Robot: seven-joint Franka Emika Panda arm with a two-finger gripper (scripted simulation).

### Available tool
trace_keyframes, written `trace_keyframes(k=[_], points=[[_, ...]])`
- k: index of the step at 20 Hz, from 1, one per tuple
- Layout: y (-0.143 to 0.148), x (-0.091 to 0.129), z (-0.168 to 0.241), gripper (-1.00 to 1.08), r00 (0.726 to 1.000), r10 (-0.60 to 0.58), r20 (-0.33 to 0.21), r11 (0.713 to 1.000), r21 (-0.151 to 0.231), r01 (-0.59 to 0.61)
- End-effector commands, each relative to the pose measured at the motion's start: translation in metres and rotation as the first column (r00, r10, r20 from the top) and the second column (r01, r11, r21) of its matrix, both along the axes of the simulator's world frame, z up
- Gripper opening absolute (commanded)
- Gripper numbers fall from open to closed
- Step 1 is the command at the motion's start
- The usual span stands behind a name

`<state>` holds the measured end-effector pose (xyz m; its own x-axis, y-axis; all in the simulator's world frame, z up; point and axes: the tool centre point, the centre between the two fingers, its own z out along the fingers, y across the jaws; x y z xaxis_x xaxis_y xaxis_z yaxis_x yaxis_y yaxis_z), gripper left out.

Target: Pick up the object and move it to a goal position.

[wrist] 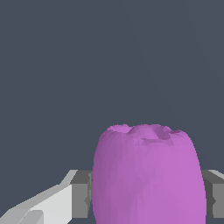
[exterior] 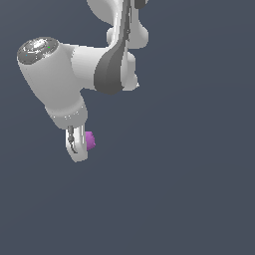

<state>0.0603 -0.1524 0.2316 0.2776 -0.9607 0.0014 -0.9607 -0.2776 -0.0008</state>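
The tool [exterior: 79,147] is hanging below the white arm [exterior: 60,79] in the exterior view, its fingers pointing downward. It is gripping the object [exterior: 90,141], a small magenta-purple lump. The wrist view is showing this most plainly: a grey finger pad [wrist: 81,194] is pressing against one flank of the object [wrist: 148,175] and a second pad [wrist: 213,194] is pressing against the opposite flank, with no gap visible on either side. The opening is therefore wide, set by the width of the lump itself.

In the exterior view only one white finger [exterior: 74,144] is showing clearly, and the object is peeking out on that view's right of it, partly hidden behind the finger.

The object is looking barrel-shaped, with bulging sides and a dimpled, uneven end face. In the wrist view its long axis is running across the line between the two pads, and the dimpled end is pointing away from the camera, out beyond the fingertips. The opposite end is cut off by the picture edge.

Behind everything a plain dark blue-grey background [exterior: 189,189] is filling both views. Whether the object is touching any surface beneath it cannot be told.
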Motion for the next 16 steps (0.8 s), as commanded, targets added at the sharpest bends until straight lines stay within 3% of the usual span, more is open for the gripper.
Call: trace_keyframes(k=[1,8,16], points=[[-0.006,0.003,0.021,-1.0,1.0,0.001,-0.002,1.0,0.0,-0.001],[-0.016,0.009,0.058,-1.0,1.0,0.002,-0.001,1.0,0.0,-0.002],[-0.019,0.012,0.069,-1.0,1.0,0.002,-0.001,1.0,0.001,-0.002]])
